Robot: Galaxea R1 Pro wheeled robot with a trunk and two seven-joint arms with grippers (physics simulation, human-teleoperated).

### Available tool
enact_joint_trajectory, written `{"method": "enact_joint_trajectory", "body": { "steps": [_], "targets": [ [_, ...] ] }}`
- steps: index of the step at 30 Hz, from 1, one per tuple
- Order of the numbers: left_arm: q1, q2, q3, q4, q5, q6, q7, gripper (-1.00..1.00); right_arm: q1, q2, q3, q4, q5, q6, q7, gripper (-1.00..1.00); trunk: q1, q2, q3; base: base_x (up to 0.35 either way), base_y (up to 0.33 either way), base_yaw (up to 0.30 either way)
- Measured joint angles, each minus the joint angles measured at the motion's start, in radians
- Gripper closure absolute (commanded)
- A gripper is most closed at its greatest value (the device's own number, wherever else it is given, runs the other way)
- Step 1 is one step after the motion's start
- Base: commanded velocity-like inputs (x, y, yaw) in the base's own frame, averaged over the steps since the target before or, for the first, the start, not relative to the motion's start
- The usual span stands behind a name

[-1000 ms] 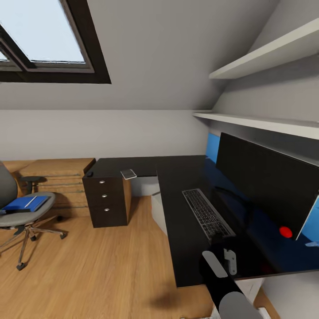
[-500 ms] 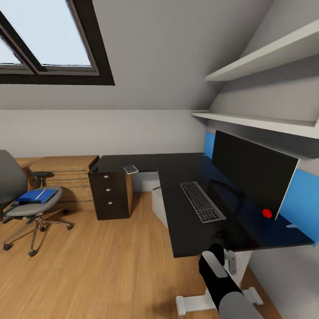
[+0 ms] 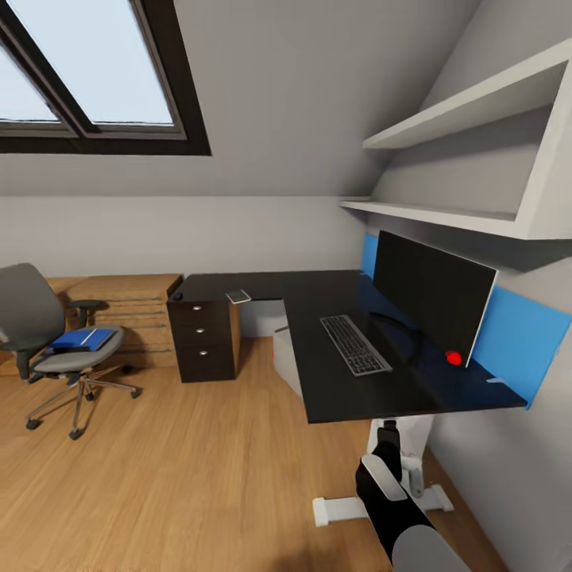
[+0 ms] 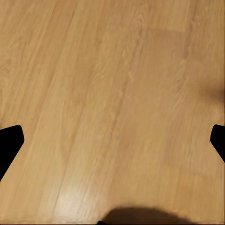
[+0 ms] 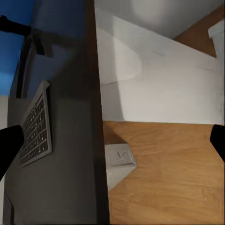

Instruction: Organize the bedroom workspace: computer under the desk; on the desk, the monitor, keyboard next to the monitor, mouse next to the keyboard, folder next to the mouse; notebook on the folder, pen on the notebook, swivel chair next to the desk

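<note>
Blue is sitting far off to my left in the head view: the folder (image 3: 79, 340) is lying flat on the seat of the swivel chair (image 3: 56, 349), well apart from the table (image 3: 334, 389). Its long axis is running from the chair's front toward the wall-side corner, roughly pointing at the drawer unit (image 3: 202, 340). On the glossy top I am seeing the monitor (image 3: 433, 295) standing upright and the keyboard (image 3: 355, 344) lying just in front of it, long axis along the table's near wing. A small flat rectangle, probably the notebook (image 3: 237, 296), is resting on the far wing above the drawers. My right arm is reaching low at the table's near end; judging from this, neither arm is within reach of the folder, and the base needs to turn left first.

Left wrist view: my left tool (image 4: 112, 140) is hanging over bare wood floor (image 4: 112, 70), fingertips (image 4: 9, 140) spread wide, holding nothing.

Right wrist view: my right tool (image 5: 112, 140) is also spread apart and empty, looking along the table edge with the keyboard (image 5: 35, 126) to one side and the white leg (image 5: 159, 79) beyond.
</note>
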Motion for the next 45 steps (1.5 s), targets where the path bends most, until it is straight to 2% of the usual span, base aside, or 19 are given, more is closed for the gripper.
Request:
{"method": "enact_joint_trajectory", "body": {
  "steps": [9, 17, 24, 31, 40, 45],
  "targets": [
    [0.0, 0.0, 0.0, 0.0, 0.001, 0.0, 0.0, -1.0, 0.0, 0.0, 0.002, 0.003, 0.001, 0.004, 0.004, -1.0, 0.0, 0.0, 0.0, -0.326, 0.0, 0.0],
    [0.0, 0.0, 0.0, 0.0, 0.0, 0.0, 0.0, -1.0, 0.0, 0.0, 0.003, 0.012, 0.003, 0.024, 0.004, -1.0, -0.001, 0.0, 0.0, -0.099, 0.0, 0.0],
    [0.0, 0.0, 0.0, 0.0, -0.001, 0.0, 0.0, -1.0, 0.0, 0.0, 0.005, 0.093, 0.012, 0.086, 0.009, -1.0, -0.001, 0.0, 0.0, -0.015, 0.0, 0.0],
    [0.0, -0.001, 0.0, 0.0, -0.001, 0.0, 0.001, -1.0, 0.0, 0.0, 0.003, 0.128, 0.017, 0.135, 0.011, -1.0, -0.001, 0.0, 0.0, -0.003, 0.0, 0.0],
    [0.0, -0.001, 0.0, 0.0, 0.0, 0.0, 0.002, -1.0, 0.0, 0.0, 0.004, 0.2, 0.019, 0.15, 0.012, -1.0, -0.001, 0.0, 0.0, 0.0, 0.0, 0.0],
    [0.0, 0.0, 0.0, 0.0, 0.0, 0.0, 0.002, -1.0, 0.0, 0.0, 0.005, 0.231, 0.033, 0.15, 0.012, -1.0, -0.001, 0.0, 0.0, 0.0, 0.0, 0.0]
  ]
}}
